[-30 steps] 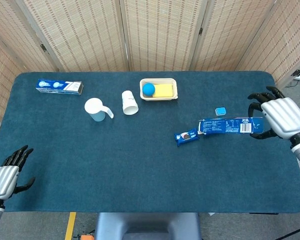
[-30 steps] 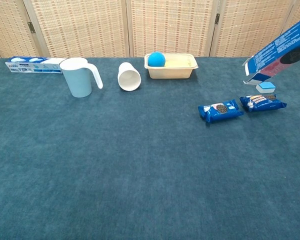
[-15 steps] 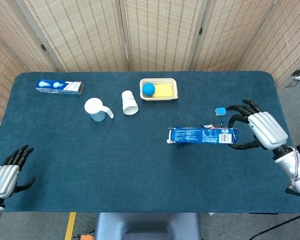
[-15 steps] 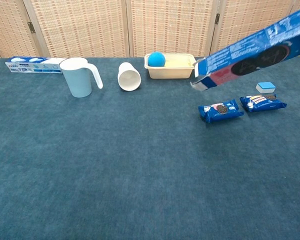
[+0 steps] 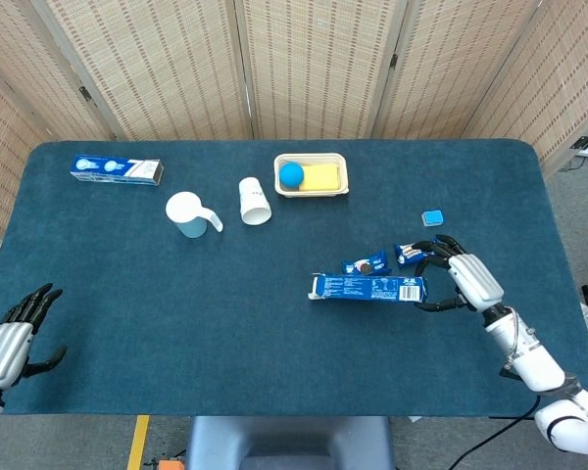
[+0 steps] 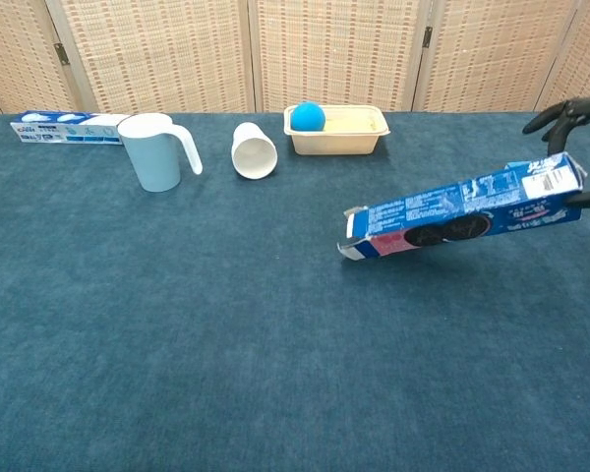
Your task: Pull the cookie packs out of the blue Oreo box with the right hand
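1. The right hand (image 5: 467, 281) grips the Oreo box (image 5: 367, 288) by its far end, fingers (image 5: 433, 249) wrapped over the top edge and thumb under. The box hangs just above the worktop (image 5: 274, 343), tilted so its open flap end dips toward the middle of the table.
2. Two cookie packs (image 5: 366, 265) lie on the worktop right behind the box in the head view, one beside the other. In the chest view the box hides them.
3. The left hand (image 5: 10, 345) rests at the near left corner, fingers spread, holding nothing.
4. Risk: the grip sits only at the box's end, so the long carton could swing or slip out if the hand tips further. I cannot tell whether any packs remain inside; if one does, it could slide out of the low open end unplanned and land away from the others.
5. Risk: the box is close to the loose packs. Setting it down here could press on them or push them aside.
6. Since a second ago: the box has travelled from the right edge, where it was held high, down and toward the centre, and now hangs low. The right hand has come in with it. The packs, mug (image 5: 189, 214), cup (image 5: 254, 201), tray (image 5: 312, 175) and toothpaste box (image 5: 117, 169) have not shifted, and the left hand is unchanged.
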Tool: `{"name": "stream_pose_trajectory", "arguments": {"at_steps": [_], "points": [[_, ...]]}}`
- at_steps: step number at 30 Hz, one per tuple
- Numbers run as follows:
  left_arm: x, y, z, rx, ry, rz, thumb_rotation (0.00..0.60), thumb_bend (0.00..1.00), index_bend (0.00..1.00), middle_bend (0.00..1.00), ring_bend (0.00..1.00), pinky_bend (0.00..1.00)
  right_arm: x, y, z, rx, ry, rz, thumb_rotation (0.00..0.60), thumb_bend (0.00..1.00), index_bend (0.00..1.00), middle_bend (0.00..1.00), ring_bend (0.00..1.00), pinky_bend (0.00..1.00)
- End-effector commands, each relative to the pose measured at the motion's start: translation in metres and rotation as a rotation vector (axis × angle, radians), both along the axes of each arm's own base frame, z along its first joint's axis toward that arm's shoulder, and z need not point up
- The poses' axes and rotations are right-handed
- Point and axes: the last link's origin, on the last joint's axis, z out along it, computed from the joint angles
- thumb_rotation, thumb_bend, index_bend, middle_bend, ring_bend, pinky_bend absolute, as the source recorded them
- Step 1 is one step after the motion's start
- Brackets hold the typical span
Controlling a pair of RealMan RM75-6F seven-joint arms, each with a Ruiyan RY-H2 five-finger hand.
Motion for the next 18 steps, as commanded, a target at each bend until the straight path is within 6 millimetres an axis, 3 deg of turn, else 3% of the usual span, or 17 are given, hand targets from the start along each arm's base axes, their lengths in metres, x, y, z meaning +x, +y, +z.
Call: {"name": "stream_pose_trajectory", "arguments": {"at_steps": [1,6,13,18], "points": [[0.000,0.000,0.001,0.000,0.011,-0.006,0.600,0.36,0.00,0.01,0.09,0.18,-0.010,-0.009,-0.016,0.026,0.060,-0.042,0.600,0.13,0.47,0.18,0.20,0.06],[0.001,-0.002,0.003,0.007,-0.003,-0.012,0.600,0.36,0.01,0.01,0.09,0.18,-0.012,-0.019,-0.009,0.011,0.206,-0.060,0.600,0.13,0.03,0.00,0.08,0.05],[0.002,-0.007,0.005,0.009,-0.014,-0.022,0.600,0.36,0.02,0.01,0.09,0.18,-0.014,0.002,0.030,-0.123,0.337,-0.076,0.600,0.13,0.00,0.00,0.00,0.00],[0.002,-0.007,0.006,0.037,0.003,-0.024,0.600,0.36,0.02,0.01,0.09,0.19,-0.022,0.044,0.059,-0.194,0.541,-0.130,0.600,0.13,0.00,0.00,0.00,0.00]]}}
